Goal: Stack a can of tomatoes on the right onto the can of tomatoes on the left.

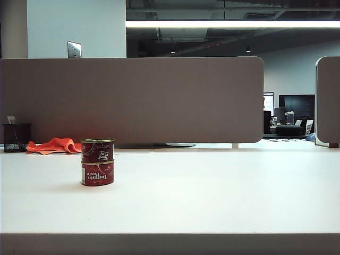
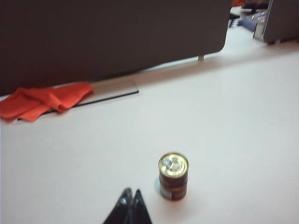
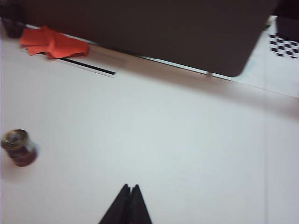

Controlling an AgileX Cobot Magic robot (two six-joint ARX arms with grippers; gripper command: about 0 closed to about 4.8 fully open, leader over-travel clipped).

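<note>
Two red tomato cans stand stacked on the white table, the upper can point(image 1: 97, 150) on top of the lower can point(image 1: 97, 173), at the left in the exterior view. The left wrist view shows the stack point(image 2: 173, 176) from above, gold lid up, a short way from my left gripper point(image 2: 132, 191), which is shut and empty. In the right wrist view the stack point(image 3: 18, 148) sits far off to the side of my right gripper point(image 3: 130, 186), also shut with nothing in it. Neither arm shows in the exterior view.
An orange cloth point(image 1: 53, 145) lies at the back left next to a dark mesh holder point(image 1: 16, 137). A grey partition point(image 1: 133, 98) runs along the table's far edge. The table's front edge point(image 1: 170, 234) is near the camera.
</note>
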